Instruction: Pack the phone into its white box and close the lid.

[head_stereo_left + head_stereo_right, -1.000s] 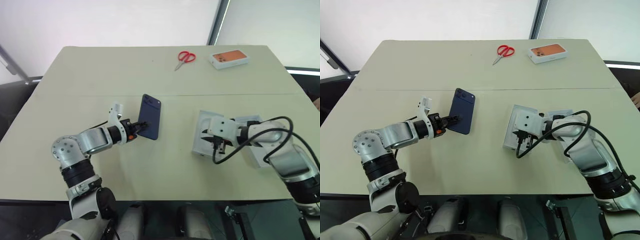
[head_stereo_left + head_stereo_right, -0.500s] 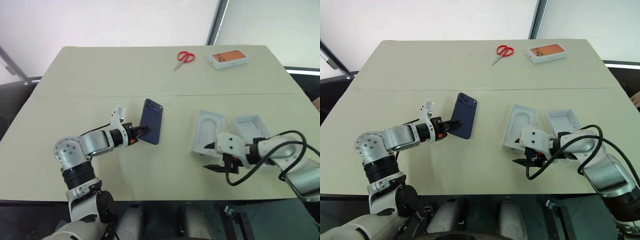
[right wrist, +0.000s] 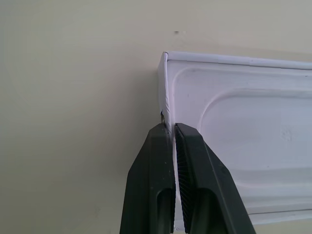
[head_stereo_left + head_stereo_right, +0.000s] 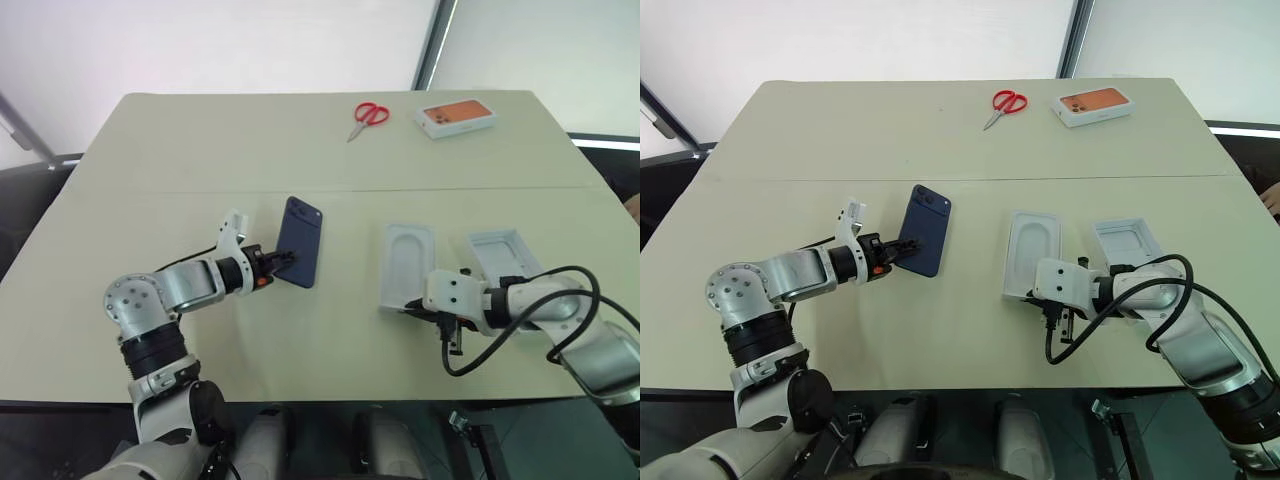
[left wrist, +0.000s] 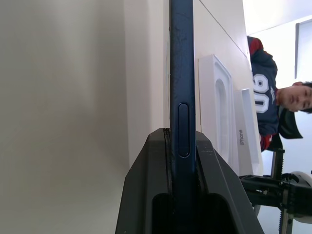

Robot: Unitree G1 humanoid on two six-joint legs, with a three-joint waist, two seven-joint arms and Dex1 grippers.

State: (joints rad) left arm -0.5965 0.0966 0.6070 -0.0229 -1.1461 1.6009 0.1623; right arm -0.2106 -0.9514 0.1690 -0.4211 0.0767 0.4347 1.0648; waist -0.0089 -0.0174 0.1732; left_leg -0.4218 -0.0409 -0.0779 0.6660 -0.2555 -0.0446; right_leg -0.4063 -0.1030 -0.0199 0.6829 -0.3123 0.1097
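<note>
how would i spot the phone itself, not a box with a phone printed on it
On the beige table, look at the left half. The phone is the slim navy slab held on edge in the left end effector. Unlike the orange-printed box at the far edge, it is thin and lifted.

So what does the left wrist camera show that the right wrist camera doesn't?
The left wrist view has the left tool clamped on the dark blue phone, seen edge-on, plus a second white tray printed "iPhone" and a person behind. The right wrist view has the right tool pinching a wall of the white insert near its corner. Both share that insert with its oval recess, and the beige table.
</note>
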